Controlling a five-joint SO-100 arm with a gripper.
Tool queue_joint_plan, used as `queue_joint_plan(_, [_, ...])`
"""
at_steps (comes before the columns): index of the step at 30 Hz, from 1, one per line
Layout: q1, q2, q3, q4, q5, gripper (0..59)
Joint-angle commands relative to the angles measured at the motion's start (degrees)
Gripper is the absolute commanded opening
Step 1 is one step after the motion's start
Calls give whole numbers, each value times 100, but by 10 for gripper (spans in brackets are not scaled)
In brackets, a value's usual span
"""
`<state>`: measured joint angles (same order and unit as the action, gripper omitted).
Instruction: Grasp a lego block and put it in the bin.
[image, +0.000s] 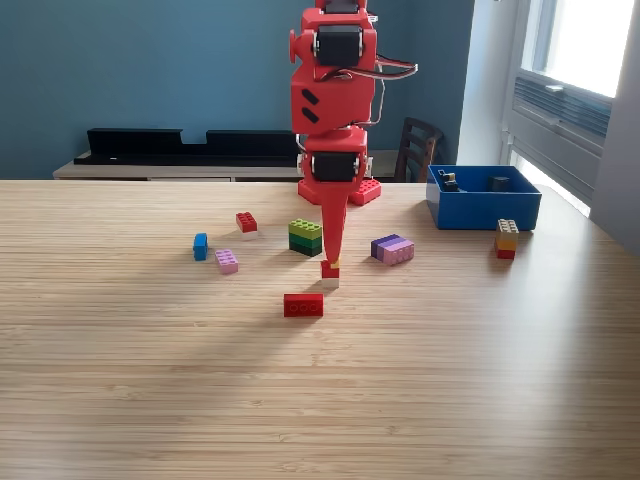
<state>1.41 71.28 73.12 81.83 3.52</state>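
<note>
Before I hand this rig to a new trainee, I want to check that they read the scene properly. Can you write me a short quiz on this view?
1. True or false: the claw is down at the table, over a small block.
2. Which block lies nearest the camera? A) red brick B) pink block C) green stack
3. On which side of the exterior view is the blue bin?

Key: 1 true; 2 A; 3 right.
</note>
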Motion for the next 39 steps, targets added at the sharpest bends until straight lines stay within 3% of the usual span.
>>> queue_joint_plan(1, [-35, -62, -439, 149, -466, 260])
queue_joint_plan(10, [-88, -237, -387, 141, -1046, 264])
queue_joint_plan(31, [-35, -281, -352, 114, -1371, 252])
queue_joint_plan(39, [105, -896, -686, 114, -1477, 250])
